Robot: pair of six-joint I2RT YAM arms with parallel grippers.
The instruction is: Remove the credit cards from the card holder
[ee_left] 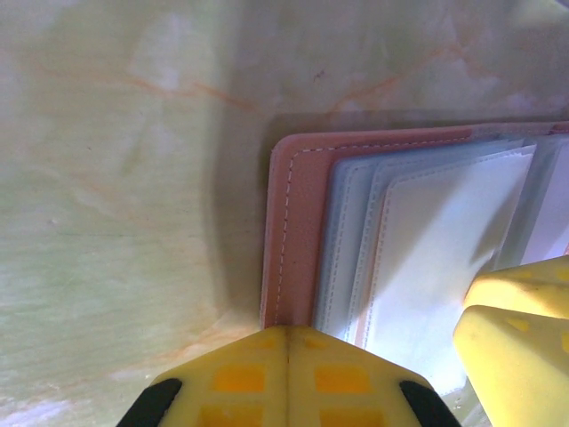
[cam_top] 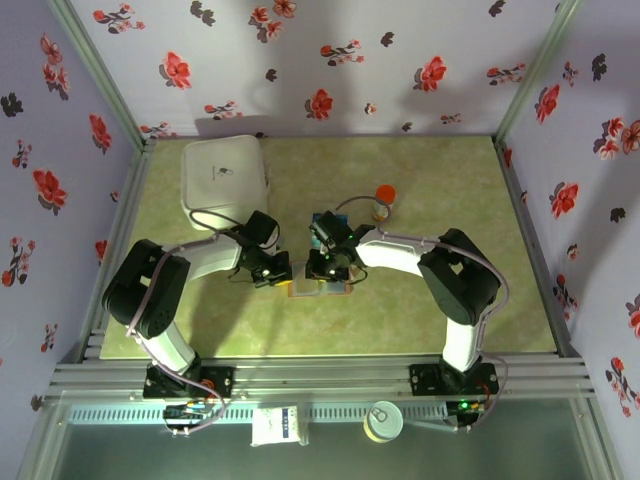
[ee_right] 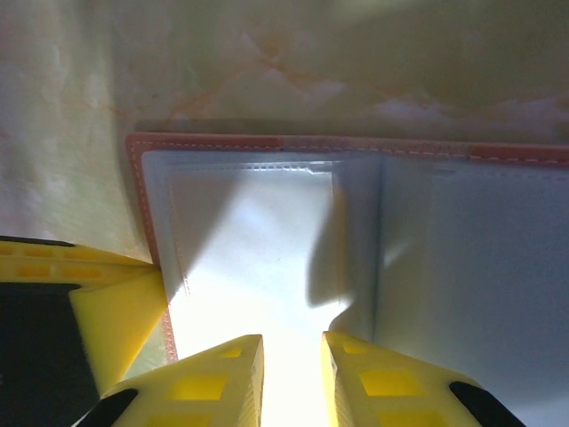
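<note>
**White box** (cam_top: pixel 225 178) — far left corner of the table (cam_top: pixel 415 314), lid down, well apart from the holder.

**Left gripper** (ee_left: pixel 286 378) — closed, yellow fingers flush together. Tip set partway along the left edge of the card holder, right at the brown rim. Pressing or merely touching: cannot tell.

**Card holder** (ee_left: pixel 293 222) — middle of the table, toward the near edge, lying flat and spread open directly between the two grippers. Brown stitched rim outermost, blue-grey lining within. Left edge beside the left gripper, inner pages beneath the right gripper.

**Clear sleeves** (ee_right: pixel 258 240) — stacked leaves inside the holder, stitched along their edges, with bright glare across them. Contents unreadable under the glare.

**Right gripper** (ee_right: pixel 292 378) — jaws slightly apart, with a narrow gap between them. Held over the sleeve page nearer the left gripper, close to the centre fold. Contact with the sleeve not discernible. Both yellow fingers also seen at the right of the left wrist view, over the sleeves, just beside the left gripper.

**Blue flat piece** (cam_top: pixel 325 217) — just beyond the right gripper, too small to identify.

**Orange-capped object** (cam_top: pixel 383 195) — further right and back, near the right arm, apart from the holder.
</note>
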